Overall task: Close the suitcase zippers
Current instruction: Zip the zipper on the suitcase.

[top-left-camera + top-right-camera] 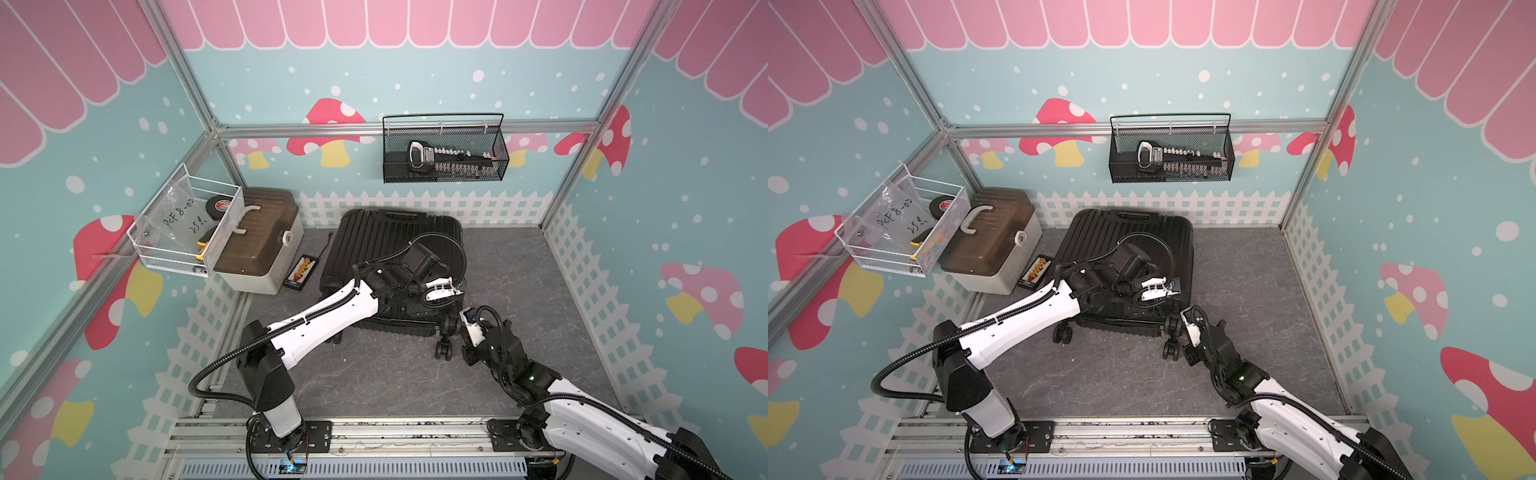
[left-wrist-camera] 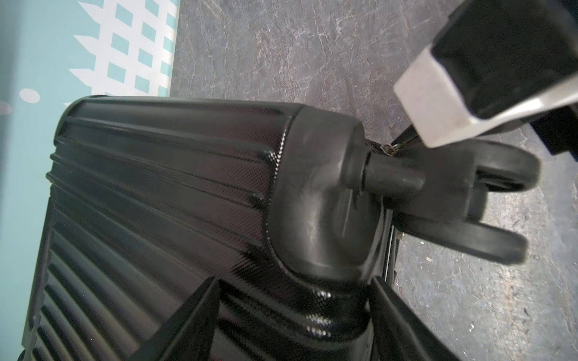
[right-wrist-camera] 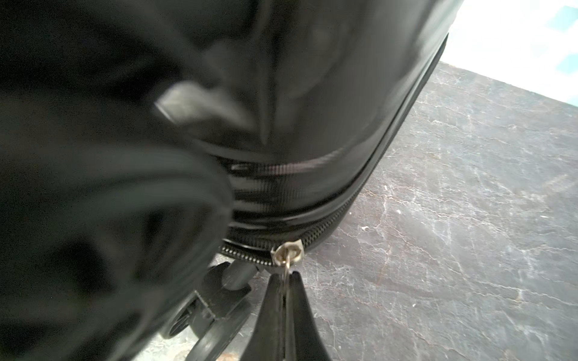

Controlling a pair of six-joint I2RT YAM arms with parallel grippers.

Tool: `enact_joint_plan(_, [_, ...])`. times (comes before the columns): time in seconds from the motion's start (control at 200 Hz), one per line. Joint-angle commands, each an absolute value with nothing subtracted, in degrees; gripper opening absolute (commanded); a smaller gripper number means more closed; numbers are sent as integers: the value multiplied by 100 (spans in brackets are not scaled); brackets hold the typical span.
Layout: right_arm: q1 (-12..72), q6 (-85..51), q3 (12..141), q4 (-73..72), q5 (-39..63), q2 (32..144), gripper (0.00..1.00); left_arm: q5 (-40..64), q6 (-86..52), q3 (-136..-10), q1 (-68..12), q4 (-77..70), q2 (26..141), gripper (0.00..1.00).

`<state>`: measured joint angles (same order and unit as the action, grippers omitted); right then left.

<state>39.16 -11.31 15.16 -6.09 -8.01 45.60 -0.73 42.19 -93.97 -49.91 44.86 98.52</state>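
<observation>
My right gripper [image 3: 286, 279] had its jaws pressed together, pinching the tab of the metal zipper pull [image 3: 287, 253] at their very tips. Just past those tips the zipper track [image 3: 328, 233] bent around a corner of the suitcase [image 1: 374, 245], with 1 double wheel [image 2: 463, 193] just beside them. My left gripper [image 2: 294, 300] stood over that same corner with its jaws spread, the ribbed shell showing between my 2 fingers [image 2: 194, 312]; I could not tell whether they touched it. Beyond both grippers the suitcase lay flat on the gray floor [image 1: 519, 291], 1 shell on top of the other. Well past my left gripper sat a beige box [image 1: 262, 280], near the case's far corner.
</observation>
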Motion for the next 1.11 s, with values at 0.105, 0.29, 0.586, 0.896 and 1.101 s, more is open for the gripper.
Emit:
enact_joint_plan(0.105, [4017,-1033,1376,-1212,690,4547,0,-906,3971,-9246,-4702,3516,10490,74])
enact_joint_plan(0.29, [4017,-1072,1376,-1291,756,4602,0,-774,3860,-9306,-4680,3520,10608,74])
enact_joint_plan(0.586, [4021,-1247,1397,-793,-537,4425,0,-255,3696,-9532,-4876,3968,9933,76])
enact_joint_plan(0.896, [4017,-1319,1362,-754,-725,4489,0,-1194,2352,-9121,-5241,4421,8799,77])
enact_joint_plan(1.101, [4021,-1274,1411,-755,-748,4601,0,-1787,290,-8299,-4412,4546,7691,77])
